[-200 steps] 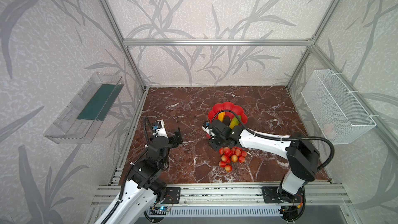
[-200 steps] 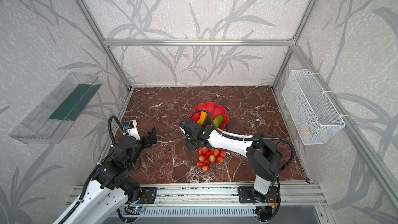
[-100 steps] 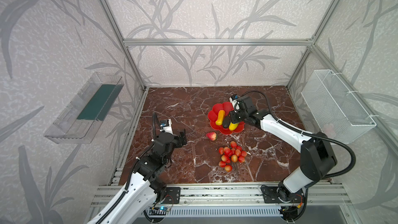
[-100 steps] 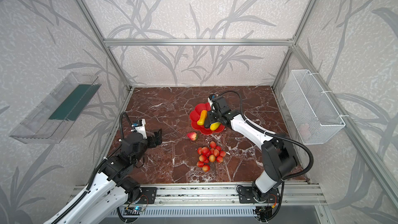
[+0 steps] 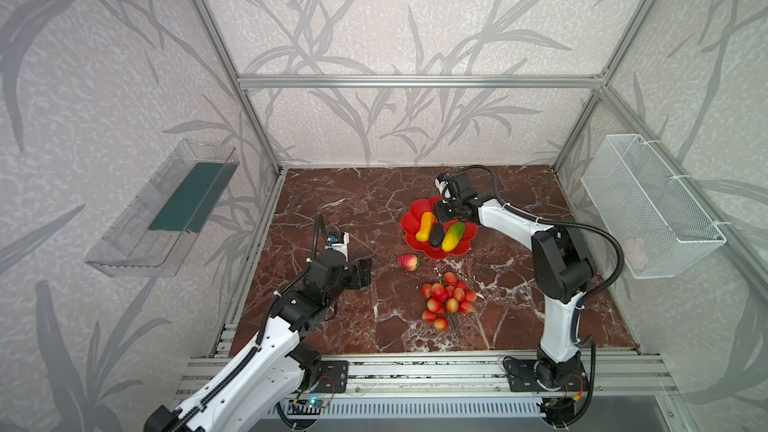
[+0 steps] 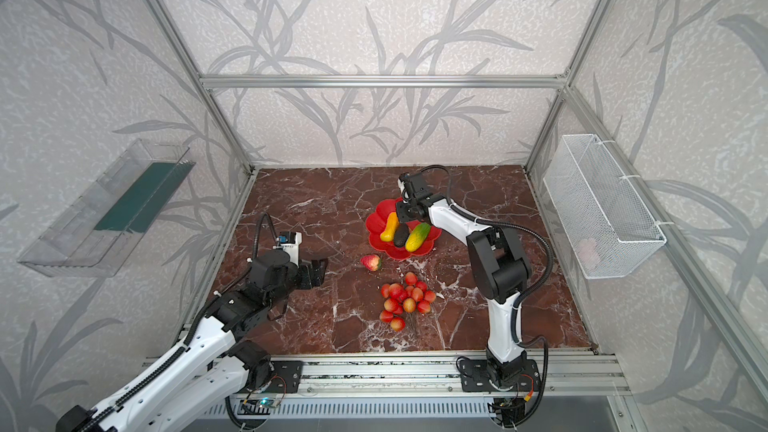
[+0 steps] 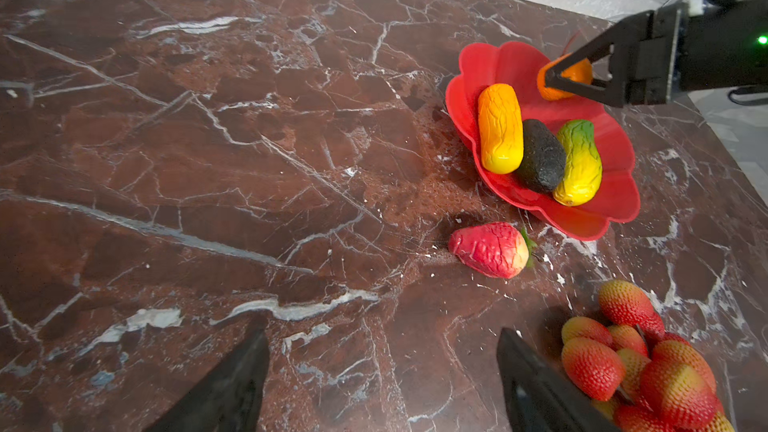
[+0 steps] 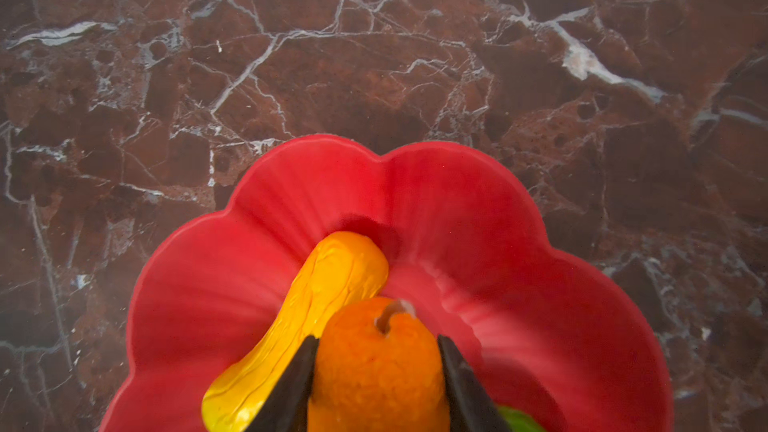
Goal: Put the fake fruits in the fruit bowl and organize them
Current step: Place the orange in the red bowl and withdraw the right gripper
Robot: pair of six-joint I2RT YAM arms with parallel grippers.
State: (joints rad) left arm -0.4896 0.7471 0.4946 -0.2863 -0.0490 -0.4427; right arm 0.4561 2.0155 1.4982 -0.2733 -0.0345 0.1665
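Fruit bowl [image 5: 410, 221] holds three fruits [image 5: 437, 236]. Right fingers [image 8: 291, 384] clamp the orange ball [image 8: 374, 367] above bowl. Strawberry [image 7: 488, 249] and red cluster [image 5: 446, 299] lie outside bowl on desk [image 5: 353, 201]. Left fingers [image 7: 232, 388] are wide apart, empty.

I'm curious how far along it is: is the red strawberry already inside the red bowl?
No, the strawberry lies on the marble tabletop, just outside the rim of the red bowl.

Shiny plastic, polished stone
Glossy smooth bowl [image 7: 498, 64]; matt, bumpy dark oval [image 7: 540, 155]; pitted orange ball [image 8: 374, 367]; veined table [image 7: 208, 118].
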